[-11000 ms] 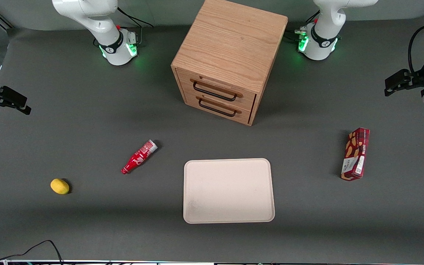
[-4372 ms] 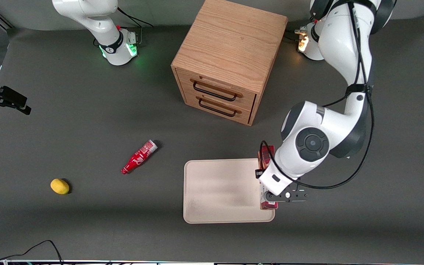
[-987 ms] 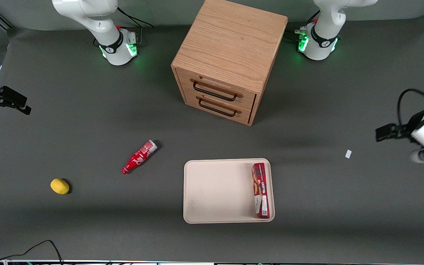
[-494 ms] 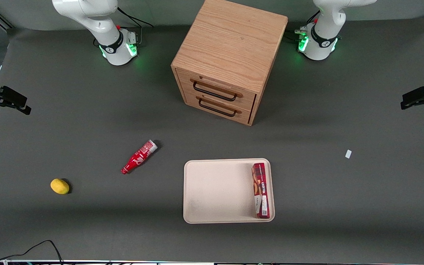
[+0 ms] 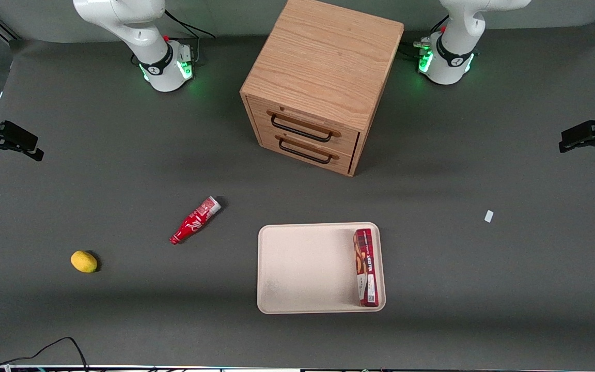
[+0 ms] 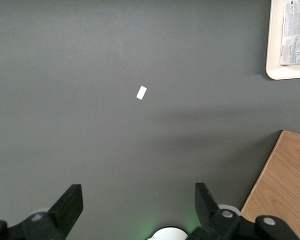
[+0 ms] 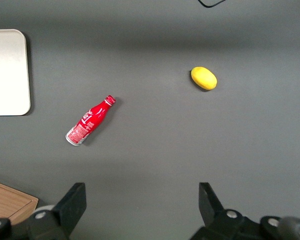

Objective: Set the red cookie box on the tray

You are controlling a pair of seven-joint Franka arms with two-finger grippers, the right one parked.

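Observation:
The red cookie box [image 5: 366,267] lies flat in the tray [image 5: 302,268], along the tray's rim on the working arm's side, its white label end nearest the front camera. The left wrist view shows the box's other end [image 6: 294,32] and a corner of the tray [image 6: 273,55]. My gripper [image 5: 566,142] hovers high at the working arm's end of the table, well away from the box and farther from the front camera than it. It is open [image 6: 138,195] and nothing is between its fingers.
A wooden two-drawer cabinet [image 5: 323,82] stands farther from the front camera than the tray. A small red bottle [image 5: 195,220] and a yellow fruit [image 5: 84,261] lie toward the parked arm's end. A white paper scrap [image 5: 488,216] lies under my gripper's end of the table.
The box went from the working arm's end of the table onto the tray and was let go. Over the last second my gripper has drawn away from the front camera; the box has stayed still.

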